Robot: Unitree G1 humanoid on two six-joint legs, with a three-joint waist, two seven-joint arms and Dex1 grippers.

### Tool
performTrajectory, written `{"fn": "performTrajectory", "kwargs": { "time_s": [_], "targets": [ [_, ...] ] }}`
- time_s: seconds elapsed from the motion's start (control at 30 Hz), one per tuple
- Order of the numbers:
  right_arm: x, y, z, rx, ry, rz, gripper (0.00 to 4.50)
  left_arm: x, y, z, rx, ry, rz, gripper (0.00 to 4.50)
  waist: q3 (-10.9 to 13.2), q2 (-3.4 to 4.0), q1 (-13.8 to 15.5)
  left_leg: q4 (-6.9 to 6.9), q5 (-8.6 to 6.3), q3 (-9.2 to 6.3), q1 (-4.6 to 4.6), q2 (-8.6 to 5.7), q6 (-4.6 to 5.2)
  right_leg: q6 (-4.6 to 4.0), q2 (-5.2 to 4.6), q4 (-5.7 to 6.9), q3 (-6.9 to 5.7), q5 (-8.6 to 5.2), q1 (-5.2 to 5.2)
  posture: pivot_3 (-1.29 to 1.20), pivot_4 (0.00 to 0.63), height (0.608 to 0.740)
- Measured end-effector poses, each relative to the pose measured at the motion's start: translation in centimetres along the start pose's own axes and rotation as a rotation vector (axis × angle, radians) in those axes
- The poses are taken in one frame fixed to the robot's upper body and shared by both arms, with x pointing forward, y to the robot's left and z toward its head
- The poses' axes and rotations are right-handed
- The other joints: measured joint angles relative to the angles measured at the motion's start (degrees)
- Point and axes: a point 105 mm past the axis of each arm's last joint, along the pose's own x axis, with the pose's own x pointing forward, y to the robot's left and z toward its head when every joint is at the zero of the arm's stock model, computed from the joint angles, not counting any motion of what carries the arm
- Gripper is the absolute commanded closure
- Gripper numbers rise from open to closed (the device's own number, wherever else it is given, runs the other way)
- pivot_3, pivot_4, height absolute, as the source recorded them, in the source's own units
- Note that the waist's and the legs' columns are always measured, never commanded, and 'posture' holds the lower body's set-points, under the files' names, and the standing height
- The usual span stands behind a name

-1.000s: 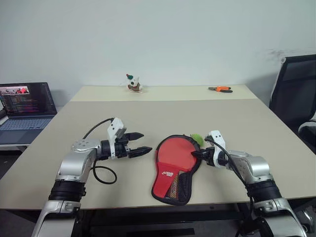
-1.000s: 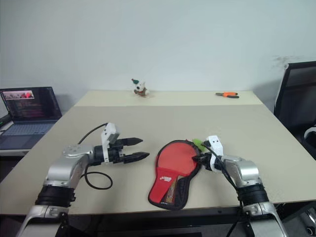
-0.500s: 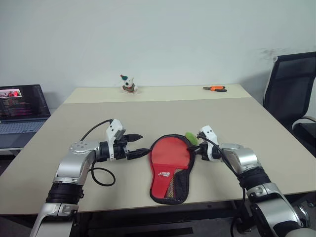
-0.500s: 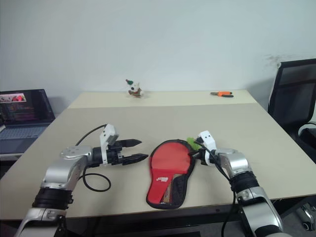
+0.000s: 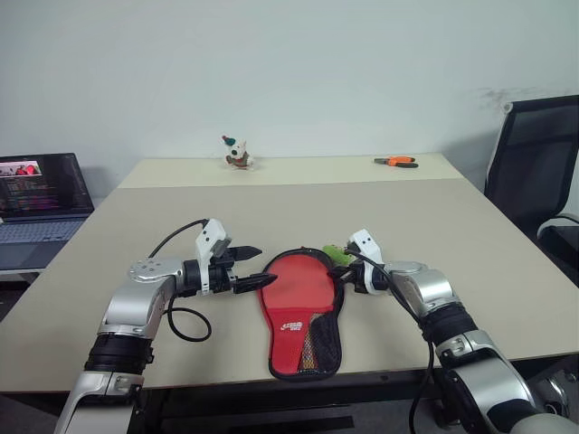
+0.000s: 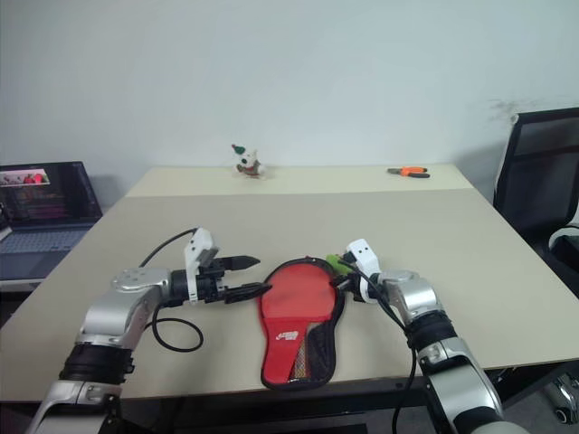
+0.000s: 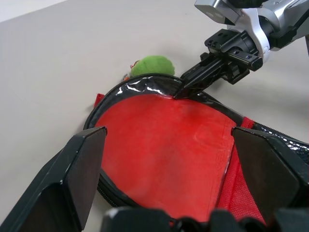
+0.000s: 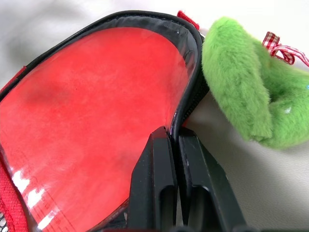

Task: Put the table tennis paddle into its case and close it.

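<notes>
- Left gripper (image 5: 253, 268): fingers spread wide, holding nothing, just at 9 o'clock of the case. Risk: with no hold on that side, the case may slide toward it instead of closing.
- Case (image 5: 318, 344): black zip rim, flat on the table (image 5: 434, 226), red panel uppermost.
- Table tennis paddle: probably inside; I cannot tell the bat's face from the case's red panel. Risk: a paddle seated off-centre could jam the zip.
- Right gripper (image 8: 175, 137): fingers pinched together on the rim at about 1 o'clock. Risk: a thin bite may slip.
- Green plush toy (image 8: 241, 82): touching the rim there. Risk: fur caught in the zip.
</notes>
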Motion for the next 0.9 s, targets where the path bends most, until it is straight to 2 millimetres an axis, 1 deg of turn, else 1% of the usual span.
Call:
{"fn": "performTrajectory", "kwargs": {
  "time_s": [0.1,0.17,0.23,0.3,0.33,0.43,0.5,0.53,0.67,0.73,0.9],
  "targets": [
    [-0.8,-0.4,-0.4,0.005,0.011,-0.017,2.77,0.3,0.2,-0.3,0.008,0.017,-0.003,0.00,0.00,0.00,0.42,0.00,0.00,-0.06,-0.07,-0.09,0.00,0.00,-0.04,-0.04,-0.01,0.00,0.00,0.00,0.150,0.740],
    [-1.8,-0.4,-1.1,0.016,0.019,-0.025,2.09,0.4,0.2,-0.6,0.012,0.027,-0.005,0.00,0.00,0.00,0.74,-0.01,0.00,-0.11,-0.12,-0.17,0.00,0.00,-0.07,-0.07,-0.01,-0.01,0.00,0.00,0.150,0.740],
    [-2.5,-0.2,-1.5,0.018,0.028,-0.027,1.42,0.5,0.3,-0.7,0.012,0.031,-0.008,0.00,0.01,0.01,1.12,-0.01,0.00,-0.14,-0.15,-0.20,0.01,0.01,-0.10,-0.09,-0.01,-0.02,-0.01,0.00,0.150,0.740],
    [-3.4,0.3,-2.1,0.023,0.040,-0.018,0.65,0.6,0.4,-0.7,0.023,0.033,-0.007,0.00,0.01,0.00,1.57,-0.01,0.00,-0.17,-0.16,-0.22,0.00,0.01,-0.10,-0.09,-0.04,-0.02,-0.01,0.00,0.150,0.740],
    [-3.7,0.6,-2.3,0.028,0.043,-0.012,0.35,0.7,0.5,-0.8,0.029,0.036,-0.007,0.00,0.02,0.01,1.69,0.00,0.00,-0.18,-0.16,-0.24,0.00,0.01,-0.10,-0.09,-0.05,-0.03,0.00,0.00,0.150,0.740],
    [-5.2,1.7,-2.8,0.034,0.049,0.026,0.35,1.3,0.3,-1.2,0.044,0.054,-0.030,0.00,0.06,0.02,2.07,0.01,0.00,-0.20,-0.18,-0.31,0.00,0.05,-0.10,-0.08,-0.07,-0.05,0.01,0.00,0.150,0.740],
    [-6.3,2.3,-2.7,0.036,0.041,0.048,0.35,2.1,-0.3,-1.4,0.053,0.062,-0.070,0.00,0.09,0.03,2.26,0.02,0.00,-0.20,-0.20,-0.36,0.00,0.15,-0.09,-0.08,-0.09,-0.11,0.01,0.00,0.150,0.740],
    [-6.9,2.5,-2.4,0.032,0.030,0.060,0.35,2.5,-0.5,-1.5,0.062,0.070,-0.092,0.00,0.09,0.02,2.31,0.03,0.00,-0.19,-0.20,-0.36,0.00,0.33,-0.10,-0.08,-0.09,-0.21,0.01,0.00,0.150,0.740],
    [-8.8,2.5,-1.2,0.003,-0.011,0.057,0.35,4.0,-1.2,-1.6,0.095,0.081,-0.156,0.00,0.10,0.02,2.52,0.03,0.00,-0.20,-0.19,-0.37,0.00,0.36,-0.09,-0.08,-0.10,-0.23,0.02,0.00,0.150,0.740],
    [-9.2,2.3,-0.9,0.001,-0.022,0.048,0.35,4.6,-1.1,-1.8,0.099,0.088,-0.170,0.00,0.10,0.01,2.50,0.02,0.00,-0.17,-0.18,-0.37,0.01,0.36,-0.08,-0.08,-0.12,-0.23,0.02,0.00,0.150,0.740],
    [-9.3,2.0,-0.5,-0.009,-0.034,0.038,0.35,6.3,-1.0,-2.4,0.098,0.101,-0.182,0.00,0.11,-0.01,2.53,0.02,0.00,-0.15,-0.20,-0.40,0.01,0.39,-0.08,-0.09,-0.16,-0.25,0.02,0.00,0.150,0.740]
  ]
}}
